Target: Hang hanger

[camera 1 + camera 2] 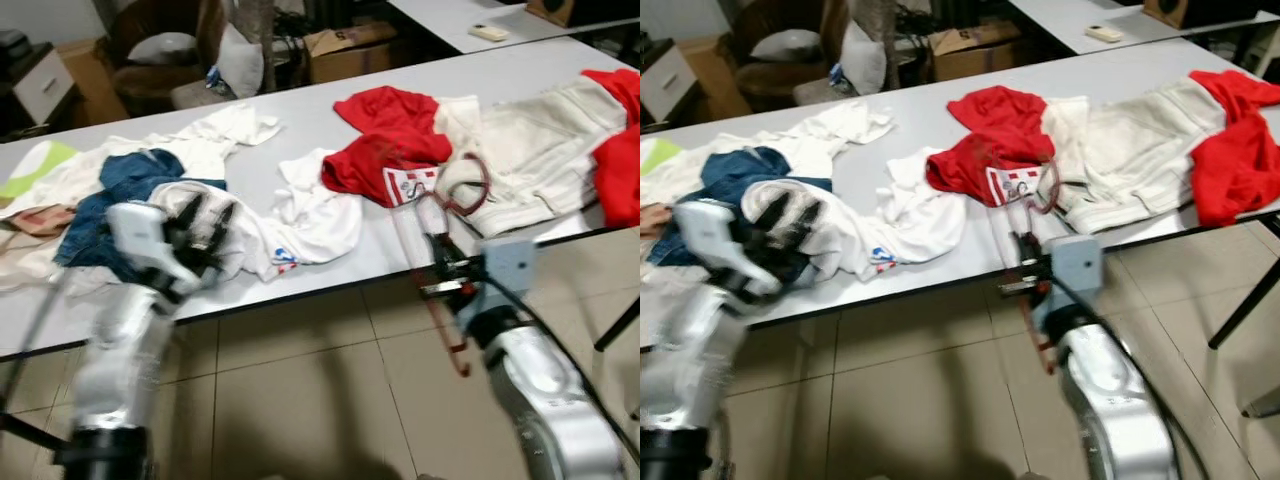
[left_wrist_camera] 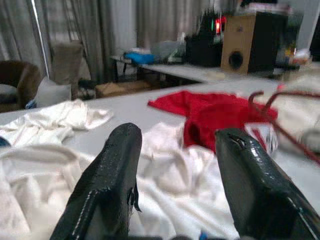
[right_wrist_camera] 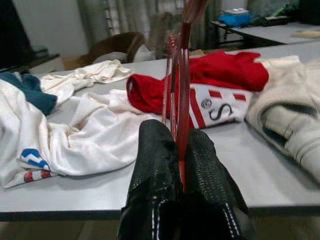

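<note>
Between right gripper [image 3: 180, 150] jaws, hanger [image 1: 440, 255] upright

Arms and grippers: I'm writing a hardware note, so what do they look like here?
Both arms are silver, rounded metal shells with a pale boxy wrist block. A black cable runs along the right arm. The left gripper and right gripper each have two long black fingers, glossy and lightly textured.

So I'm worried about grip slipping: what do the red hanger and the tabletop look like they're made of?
The red hanger, pinched in the right end effector, looks like thin, glossy, slightly see-through plastic, though coated wire is possible. The table looks like smooth, matte grey laminate, judging by its even, soft sheen.
</note>
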